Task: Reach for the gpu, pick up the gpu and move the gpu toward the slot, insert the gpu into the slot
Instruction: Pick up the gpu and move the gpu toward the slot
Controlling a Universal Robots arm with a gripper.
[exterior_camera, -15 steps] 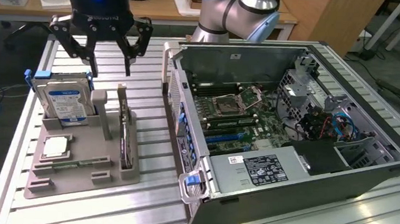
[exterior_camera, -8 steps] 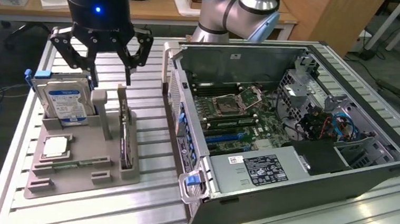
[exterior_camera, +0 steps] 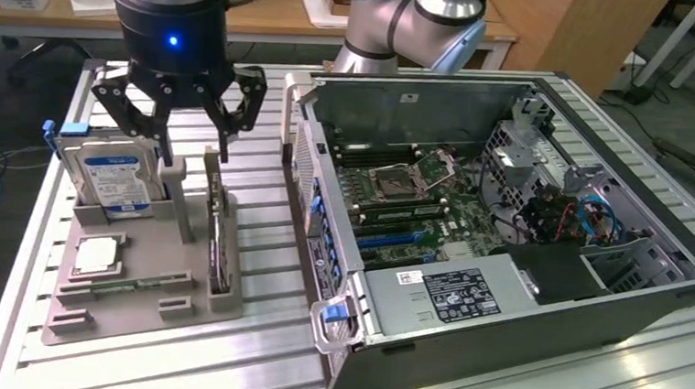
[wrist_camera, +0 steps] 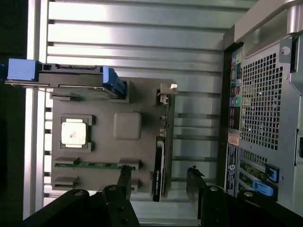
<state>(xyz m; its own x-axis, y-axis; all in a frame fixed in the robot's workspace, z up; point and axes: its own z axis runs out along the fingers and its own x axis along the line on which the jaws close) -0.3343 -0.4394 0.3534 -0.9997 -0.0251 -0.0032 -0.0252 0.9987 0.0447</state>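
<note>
The gpu (exterior_camera: 213,233) stands on edge in a slot of the grey holder tray (exterior_camera: 131,312), a thin dark card seen edge-on. It appears as a narrow dark strip (wrist_camera: 160,158) in the wrist view. My gripper (exterior_camera: 193,152) hangs open just above the card's far end, one finger on each side, touching nothing. In the wrist view the two black fingers (wrist_camera: 124,182) straddle the card's line. The blue expansion slot (exterior_camera: 396,239) lies on the motherboard inside the open computer case (exterior_camera: 438,297), to the exterior view's right.
A hard drive (exterior_camera: 110,178) with a blue-white label stands upright in the tray beside the gripper. A square processor (exterior_camera: 96,252) and a green memory stick (exterior_camera: 133,282) lie in the tray too. The case wall (exterior_camera: 310,201) rises close beside the card. The table is ribbed metal.
</note>
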